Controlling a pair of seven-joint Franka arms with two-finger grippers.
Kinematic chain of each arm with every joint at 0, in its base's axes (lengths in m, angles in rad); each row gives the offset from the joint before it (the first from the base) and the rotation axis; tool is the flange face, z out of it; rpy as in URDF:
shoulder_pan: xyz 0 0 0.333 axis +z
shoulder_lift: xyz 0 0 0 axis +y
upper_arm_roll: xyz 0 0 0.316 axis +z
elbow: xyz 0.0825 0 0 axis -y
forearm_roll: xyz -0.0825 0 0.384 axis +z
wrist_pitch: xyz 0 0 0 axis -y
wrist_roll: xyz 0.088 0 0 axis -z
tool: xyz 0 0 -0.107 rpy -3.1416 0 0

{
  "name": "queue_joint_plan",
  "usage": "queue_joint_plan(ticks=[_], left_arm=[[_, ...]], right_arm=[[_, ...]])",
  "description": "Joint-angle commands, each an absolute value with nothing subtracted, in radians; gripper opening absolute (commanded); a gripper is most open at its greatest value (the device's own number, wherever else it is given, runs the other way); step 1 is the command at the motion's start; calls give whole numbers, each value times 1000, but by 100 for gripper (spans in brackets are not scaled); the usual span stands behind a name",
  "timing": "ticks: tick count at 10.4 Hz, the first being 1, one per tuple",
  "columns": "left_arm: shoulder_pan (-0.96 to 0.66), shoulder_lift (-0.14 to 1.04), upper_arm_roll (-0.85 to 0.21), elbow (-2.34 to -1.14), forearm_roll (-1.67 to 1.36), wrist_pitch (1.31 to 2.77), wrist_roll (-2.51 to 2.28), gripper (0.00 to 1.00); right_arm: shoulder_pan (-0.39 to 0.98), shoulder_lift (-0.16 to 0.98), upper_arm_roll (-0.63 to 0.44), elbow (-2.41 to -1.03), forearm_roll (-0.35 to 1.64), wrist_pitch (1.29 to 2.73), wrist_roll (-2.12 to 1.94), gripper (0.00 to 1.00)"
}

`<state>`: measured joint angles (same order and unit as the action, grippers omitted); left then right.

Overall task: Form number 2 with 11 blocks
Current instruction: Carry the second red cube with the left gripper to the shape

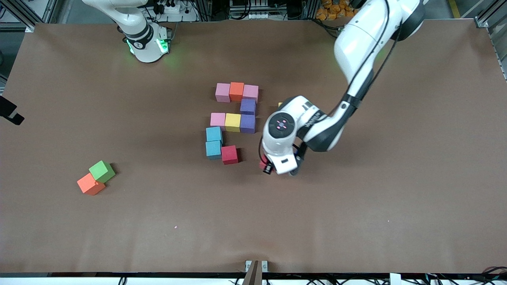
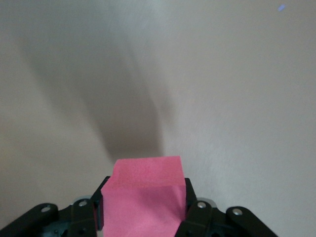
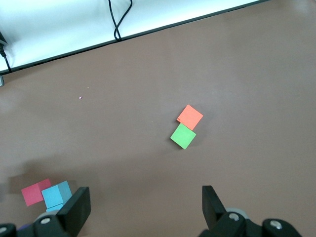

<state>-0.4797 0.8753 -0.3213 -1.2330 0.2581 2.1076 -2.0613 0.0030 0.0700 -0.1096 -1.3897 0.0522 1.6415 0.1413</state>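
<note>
Sprawling across the brown table (image 1: 356,221), the unfinished number 2 (image 1: 233,120) showed ten matte cubes laid edge to edge — only the bottom row's last place stood vacant. Beside that gap the left gripper (image 2: 143,210) hung low, fingers clamped on the eleventh, a small red matte cube (image 2: 143,197). High above the table, the waiting right gripper (image 3: 143,207) held its fingers wide — nothing between them.
</note>
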Motion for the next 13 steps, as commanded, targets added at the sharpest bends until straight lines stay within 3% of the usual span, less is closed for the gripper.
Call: queue_joint_plan(ticks=[1, 5, 13], left_arm=[[-535, 940, -293, -1171, 239, 2154, -2204, 26], [-572, 1011, -293, -1137, 235, 2201, -2327, 29], [-646, 1031, -273, -1135, 235, 2218, -2345, 31]], right_arm=[[0, 72, -109, -1381, 64, 1666, 149, 100], [-3, 78, -109, -1381, 63, 1674, 149, 100], [2, 86, -109, -1379, 52, 1695, 146, 100]])
